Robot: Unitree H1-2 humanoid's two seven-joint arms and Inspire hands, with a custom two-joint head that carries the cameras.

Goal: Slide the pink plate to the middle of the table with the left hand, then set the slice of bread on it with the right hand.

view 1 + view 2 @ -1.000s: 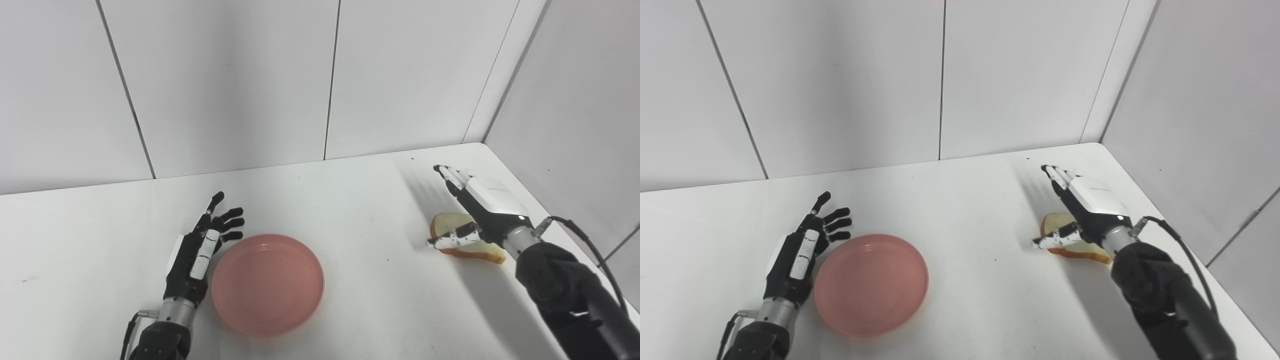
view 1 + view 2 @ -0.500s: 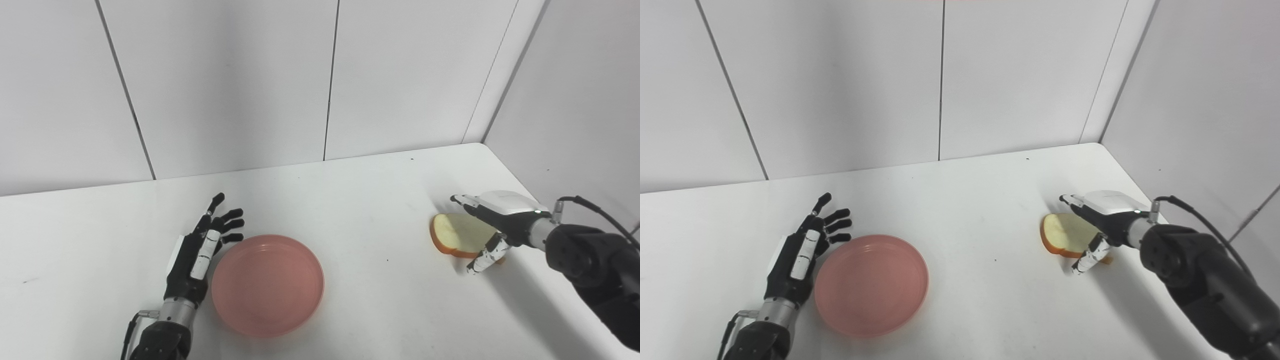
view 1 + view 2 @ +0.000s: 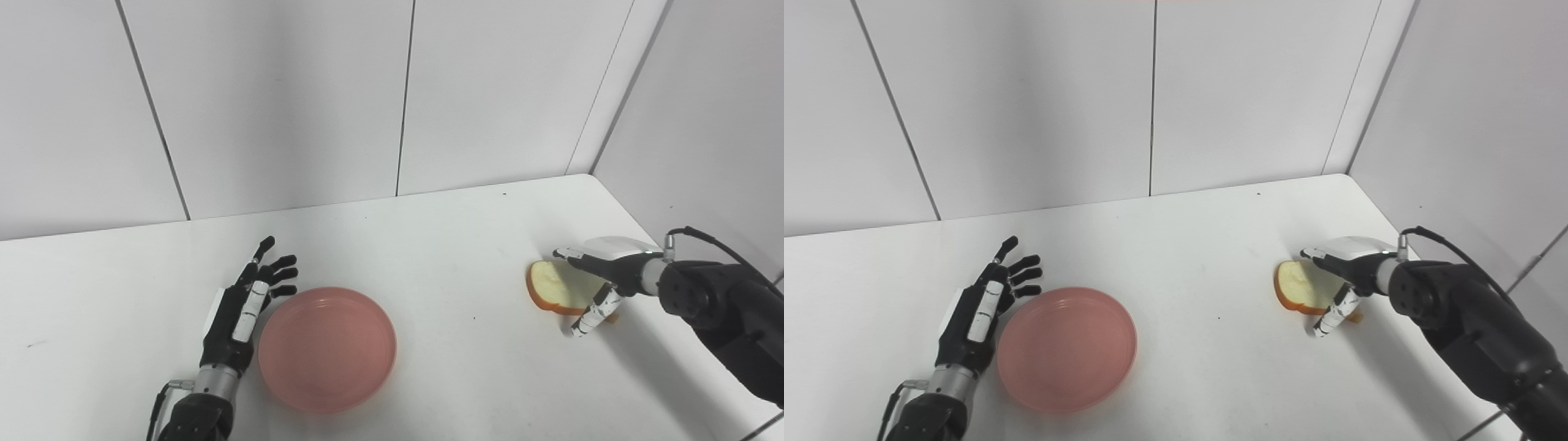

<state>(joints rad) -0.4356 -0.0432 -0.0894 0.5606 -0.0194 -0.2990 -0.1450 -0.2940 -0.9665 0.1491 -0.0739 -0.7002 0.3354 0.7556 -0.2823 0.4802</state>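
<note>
- Round shallow pink plastic plate (image 3: 327, 348) sits flat on the white counter (image 3: 429, 245), left of centre and toward the near edge, nothing on it.
- Left hand (image 3: 242, 312), black with white panels, lies on the counter just beside the plate's left rim, palm side toward the plate, fingers (image 3: 283, 274) spread and pointing away from the robot. It holds nothing; opened out. Touching the rim or only very close: hard to call from either eye view.
- Slice of bread with a pale crumb and orange-brown crust (image 3: 554, 286) lies flat on the counter at the right side, near the right edge, well apart from the plate.
- Right hand (image 3: 1344, 272), black with a white back cover, comes in from the right, turned sideways over the slice's right part. Upper fingers (image 3: 572, 256) reach across the far edge of the slice; thumb (image 3: 591, 312) angles down in front of the near edge, tip at or near the counter.
- Right hand is parted around the slice, not closed on it; bread looks still flat on the counter, not lifted.
- Black cable (image 3: 704, 240) loops off the right wrist along the forearm.
- Grey-white panelled walls (image 3: 275, 104) behind and to the right of the counter, meeting at the far right corner.
</note>
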